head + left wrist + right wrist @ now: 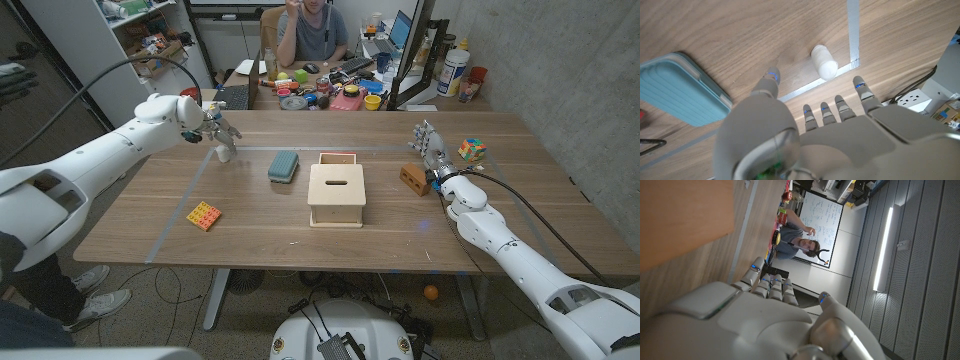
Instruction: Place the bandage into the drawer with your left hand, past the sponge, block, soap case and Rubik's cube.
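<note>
The bandage (224,152) is a small white roll lying on the table at the far left, beside a tape line; it also shows in the left wrist view (824,62). My left hand (213,127) hovers just over it with fingers spread (771,80) and nothing held. The wooden drawer box (336,195) stands mid-table, its drawer (338,158) pulled out on the far side. Between them lies the teal soap case (283,165) (680,95). My right hand (430,146) stands upright and open by the brown block (414,179).
An orange-yellow sponge (204,215) lies near the front left. The Rubik's cube (472,150) sits at the far right. Grey tape lines (853,30) mark the table. A person (305,35) sits at a cluttered desk behind the table.
</note>
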Robot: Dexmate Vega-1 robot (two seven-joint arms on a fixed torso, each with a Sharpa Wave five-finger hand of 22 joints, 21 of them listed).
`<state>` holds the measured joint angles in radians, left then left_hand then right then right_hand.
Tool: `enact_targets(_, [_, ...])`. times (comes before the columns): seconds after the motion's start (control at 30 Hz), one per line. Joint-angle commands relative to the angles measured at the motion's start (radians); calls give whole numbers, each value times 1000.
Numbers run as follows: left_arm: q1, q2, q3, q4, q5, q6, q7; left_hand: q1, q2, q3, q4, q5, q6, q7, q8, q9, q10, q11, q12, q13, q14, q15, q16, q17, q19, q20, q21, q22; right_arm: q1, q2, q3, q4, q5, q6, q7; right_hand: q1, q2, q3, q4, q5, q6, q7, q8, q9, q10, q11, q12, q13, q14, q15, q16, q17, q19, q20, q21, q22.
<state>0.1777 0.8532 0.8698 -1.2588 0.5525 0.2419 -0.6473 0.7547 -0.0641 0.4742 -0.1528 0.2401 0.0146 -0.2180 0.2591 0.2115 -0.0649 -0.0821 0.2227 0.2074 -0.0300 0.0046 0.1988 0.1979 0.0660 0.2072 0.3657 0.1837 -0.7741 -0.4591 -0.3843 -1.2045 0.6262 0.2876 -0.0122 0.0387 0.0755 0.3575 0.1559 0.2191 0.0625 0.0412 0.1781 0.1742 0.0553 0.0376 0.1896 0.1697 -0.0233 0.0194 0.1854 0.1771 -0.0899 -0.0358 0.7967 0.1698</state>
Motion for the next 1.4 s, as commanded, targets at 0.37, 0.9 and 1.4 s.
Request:
enact_targets(0.37, [29, -13, 24, 58, 55, 59, 82, 16, -4, -12, 8, -7, 6, -3, 3, 5, -16, 1, -6, 2, 2, 6, 8, 6, 15, 1, -5, 5, -45, -30, 19, -63, -4, -18, -51, -6, 66, 3, 6, 7, 9, 1, 8, 5, 7, 1, 4, 5, 5, 6, 0, 0, 6, -12, -6, 3])
enact_targets(0.9, [-45, -150, 97, 339, 29, -74, 237, 78, -1, -32, 5, -5, 64, -2, 20, 5, 83, -26, 24, 2, 106, -44, 27, -2, 184, -58, 38, 5, -37, -40, 21, -71, -23, -25, -72, -5, 60, 1, 4, 7, 10, 1, 8, 5, 10, 2, 5, 5, 6, 5, -1, -1, 8, -10, -12, 3])
enact_targets(1.4, [-50, -153, 138, 324, 44, -46, 345, 354, 68, -31, -4, -40, 460, 35, 100, -17, 605, -102, 121, 15, 779, -237, 168, 24, 719, -348, 257, 7, -20, -34, 18, -50, -28, -23, -71, -5, 60, 1, 3, 8, 13, 2, 9, 5, 14, 4, 6, 5, 8, 5, -1, -2, 11, -10, -17, 3])
